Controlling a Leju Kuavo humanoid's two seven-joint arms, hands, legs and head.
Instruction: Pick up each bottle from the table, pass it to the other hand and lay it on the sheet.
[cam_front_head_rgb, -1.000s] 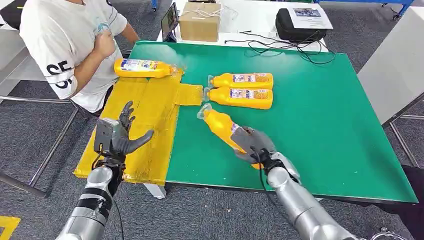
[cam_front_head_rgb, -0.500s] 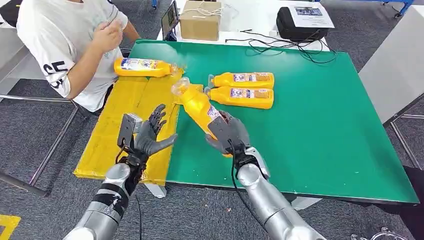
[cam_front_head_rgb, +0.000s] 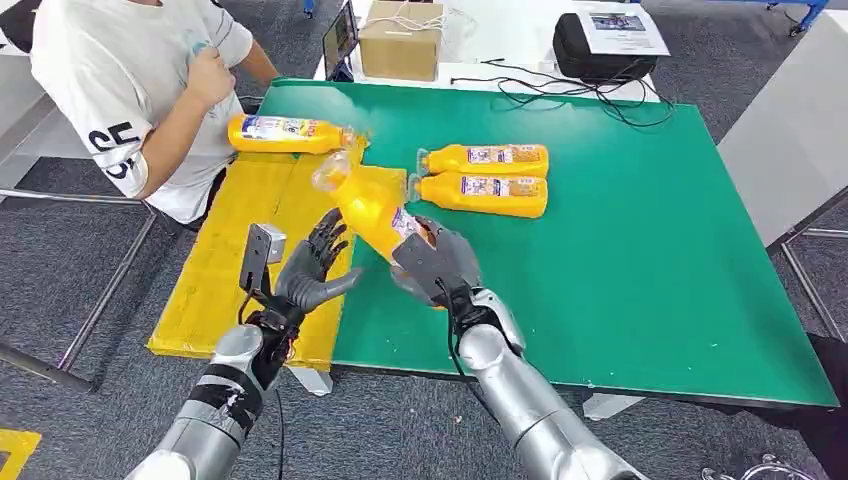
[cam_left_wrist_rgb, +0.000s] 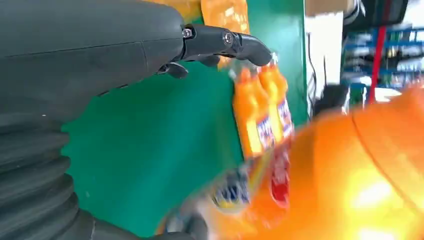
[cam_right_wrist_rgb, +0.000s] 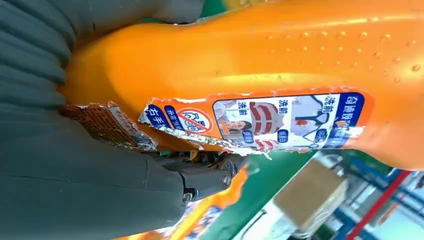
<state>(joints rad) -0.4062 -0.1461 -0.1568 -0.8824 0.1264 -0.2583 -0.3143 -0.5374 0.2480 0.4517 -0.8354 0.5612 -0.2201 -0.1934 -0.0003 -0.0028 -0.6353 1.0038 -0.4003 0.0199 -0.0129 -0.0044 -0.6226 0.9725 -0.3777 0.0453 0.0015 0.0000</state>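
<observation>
My right hand (cam_front_head_rgb: 437, 264) grips an orange bottle (cam_front_head_rgb: 370, 207) by its base and holds it tilted above the table, clear cap toward the yellow sheet (cam_front_head_rgb: 250, 250). The bottle's torn label (cam_right_wrist_rgb: 260, 122) faces the right wrist camera. My left hand (cam_front_head_rgb: 312, 265) hangs with fingers spread just left of the bottle, not touching it; the bottle looms blurred in the left wrist view (cam_left_wrist_rgb: 350, 180). Two more orange bottles (cam_front_head_rgb: 485, 160) (cam_front_head_rgb: 480, 195) lie side by side on the green table (cam_front_head_rgb: 620, 260). Another bottle (cam_front_head_rgb: 285, 135) lies at the sheet's far end.
A person in a white shirt (cam_front_head_rgb: 120, 80) sits at the table's far left corner, close to the sheet. Beyond the table are a cardboard box (cam_front_head_rgb: 403, 42), a black bag (cam_front_head_rgb: 600, 45) and loose cables (cam_front_head_rgb: 560, 95).
My right hand has lifted the bottle off the table and carried it left toward the sheet. My left hand has moved right to meet it.
</observation>
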